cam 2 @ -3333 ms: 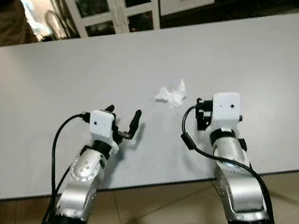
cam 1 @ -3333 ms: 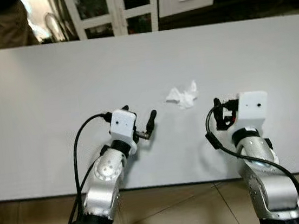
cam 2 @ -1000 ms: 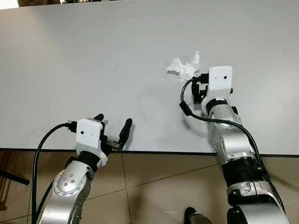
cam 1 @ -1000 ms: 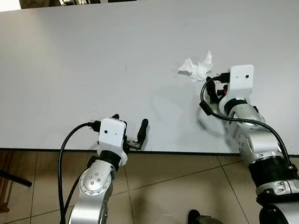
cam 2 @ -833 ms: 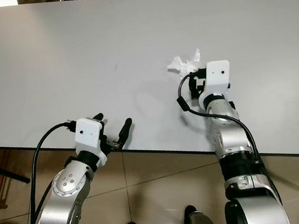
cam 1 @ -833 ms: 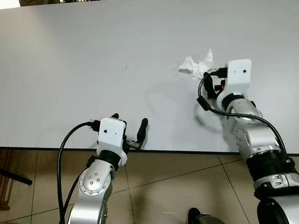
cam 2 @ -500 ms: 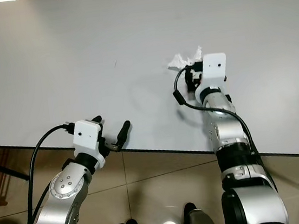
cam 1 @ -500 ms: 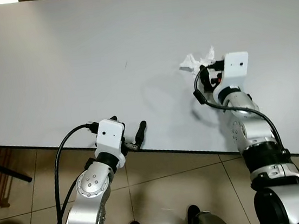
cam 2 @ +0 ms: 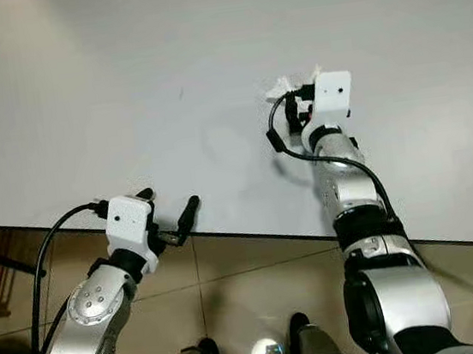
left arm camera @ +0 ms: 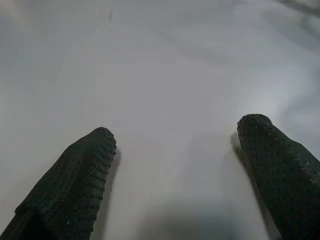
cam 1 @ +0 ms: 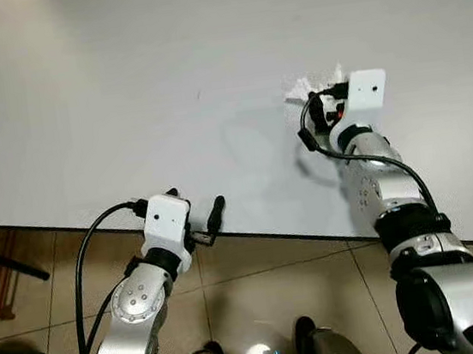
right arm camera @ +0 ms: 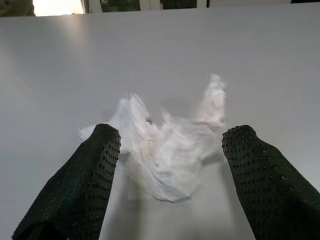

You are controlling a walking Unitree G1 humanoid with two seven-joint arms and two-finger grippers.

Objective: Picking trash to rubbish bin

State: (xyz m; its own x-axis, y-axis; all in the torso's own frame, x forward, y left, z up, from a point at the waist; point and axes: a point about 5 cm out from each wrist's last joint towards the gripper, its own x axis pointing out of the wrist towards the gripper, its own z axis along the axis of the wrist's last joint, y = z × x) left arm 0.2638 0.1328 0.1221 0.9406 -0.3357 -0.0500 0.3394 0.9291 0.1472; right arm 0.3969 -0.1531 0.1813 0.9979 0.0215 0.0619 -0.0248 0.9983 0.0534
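White crumpled tissue [right arm camera: 167, 150] lies on grey table [cam 1: 122, 87], right of centre, mid-depth. Right gripper [right arm camera: 170, 165] at tissue, fingers [right arm camera: 87, 185] spread wide, one each side, nothing clamped. Left gripper [cam 1: 197, 219] at table's near edge, well left, fingers apart, holding nothing.

Even indoor light, soft shadows, wrist views blurry

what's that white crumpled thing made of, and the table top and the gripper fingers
Crumpled trash: looks like thin tissue paper, soft and matte, judging by its limp creases and torn wispy edges.
Table: smooth pale grey top, probably laminate, with a faint sheen; the core is hidden.
Right gripper fingers: black, likely rubber, matte with a fine dotted grip texture. The left gripper looks the same.
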